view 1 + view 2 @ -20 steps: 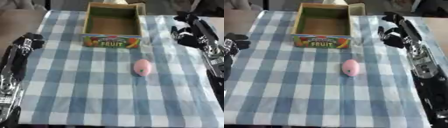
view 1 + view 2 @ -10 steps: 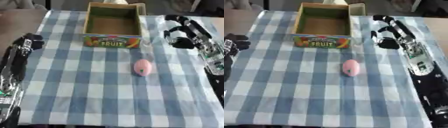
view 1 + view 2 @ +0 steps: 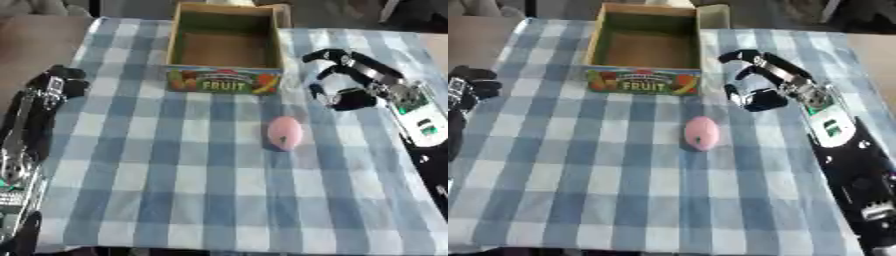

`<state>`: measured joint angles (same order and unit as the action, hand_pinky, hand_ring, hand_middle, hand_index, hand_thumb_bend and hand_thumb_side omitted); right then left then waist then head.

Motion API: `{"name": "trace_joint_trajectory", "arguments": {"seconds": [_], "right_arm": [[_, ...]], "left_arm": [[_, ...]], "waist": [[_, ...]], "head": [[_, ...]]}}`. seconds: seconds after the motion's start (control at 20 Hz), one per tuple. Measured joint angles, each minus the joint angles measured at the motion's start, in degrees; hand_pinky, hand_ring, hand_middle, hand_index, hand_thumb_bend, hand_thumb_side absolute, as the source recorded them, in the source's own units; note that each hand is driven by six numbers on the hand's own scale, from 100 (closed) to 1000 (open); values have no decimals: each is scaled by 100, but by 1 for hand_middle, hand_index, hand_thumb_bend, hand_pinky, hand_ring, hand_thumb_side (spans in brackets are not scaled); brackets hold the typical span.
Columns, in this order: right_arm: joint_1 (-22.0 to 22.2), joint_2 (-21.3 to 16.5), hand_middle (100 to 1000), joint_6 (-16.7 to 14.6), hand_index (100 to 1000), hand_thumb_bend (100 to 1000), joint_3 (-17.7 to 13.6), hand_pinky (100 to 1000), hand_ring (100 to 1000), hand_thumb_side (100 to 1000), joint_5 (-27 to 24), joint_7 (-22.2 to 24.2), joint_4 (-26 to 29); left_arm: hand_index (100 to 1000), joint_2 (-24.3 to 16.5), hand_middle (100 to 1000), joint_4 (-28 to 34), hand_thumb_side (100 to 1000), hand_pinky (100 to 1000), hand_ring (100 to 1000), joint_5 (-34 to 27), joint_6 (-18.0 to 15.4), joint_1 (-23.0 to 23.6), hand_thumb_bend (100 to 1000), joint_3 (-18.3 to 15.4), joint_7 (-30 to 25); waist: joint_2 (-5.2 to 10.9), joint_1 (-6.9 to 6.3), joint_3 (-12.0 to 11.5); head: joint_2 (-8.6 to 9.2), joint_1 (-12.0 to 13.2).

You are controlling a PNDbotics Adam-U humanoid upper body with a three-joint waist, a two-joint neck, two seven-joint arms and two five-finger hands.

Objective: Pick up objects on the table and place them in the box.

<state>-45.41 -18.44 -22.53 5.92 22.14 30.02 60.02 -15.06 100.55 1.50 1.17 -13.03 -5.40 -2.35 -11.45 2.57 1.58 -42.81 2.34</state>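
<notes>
Approach step: the right hand point(image 3: 756, 87) is positioned over the cloth to the right of the box point(image 3: 647, 50) and up-right of the pink object point(image 3: 701, 133), apart from both. Its fingers are spread and partly curved, and they hold nothing. The left hand point(image 3: 61, 82) rests at the left edge of the table; its fingers appear curled with nothing in them, though the view there is dark and this reading is uncertain.

Pink object: a rounded, egg-like item lying on the cloth just below the box front, near the table centre. It is the only loose item visible. The box is open-topped, carries a "FRUIT" label on its front wall, and shows nothing inside.

Next move, as judged: bring the right hand down and toward the left until its fingers bracket the pink object, close around it, lift, and carry it over the front wall of the box. A rounded shape may roll if nudged from one side, so contact should come from both sides together.

Surface: blue-and-white checked tablecloth point(image 3: 175, 180), lying flat. Beyond the far edge, only dark, indistinct shapes are visible.
</notes>
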Motion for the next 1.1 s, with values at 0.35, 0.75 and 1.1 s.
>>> {"name": "trace_joint_trajectory", "arguments": {"seconds": [0.35, 0.75, 1.1], "right_arm": [[-44, 7, 871, -146, 912, 100, 199, 759, 1000, 168, 12, 303, -225], [-41, 19, 871, -257, 911, 100, 331, 761, 1000, 192, 54, 489, -431], [-38, 51, 870, -338, 910, 100, 424, 763, 1000, 211, 79, 630, -566]], "left_arm": [[706, 0, 677, -1, 818, 785, 722, 0, -3, 8, 100, 0, -16], [706, 0, 677, -3, 818, 785, 722, 0, 3, 12, 100, -1, -28], [706, 0, 678, -29, 819, 786, 722, 0, 9, 28, 100, -1, -38]], "waist": [[0, 1, 4], [0, 1, 13], [3, 4, 13]], "head": [[-4, 0], [-42, 0], [-46, 0]]}}
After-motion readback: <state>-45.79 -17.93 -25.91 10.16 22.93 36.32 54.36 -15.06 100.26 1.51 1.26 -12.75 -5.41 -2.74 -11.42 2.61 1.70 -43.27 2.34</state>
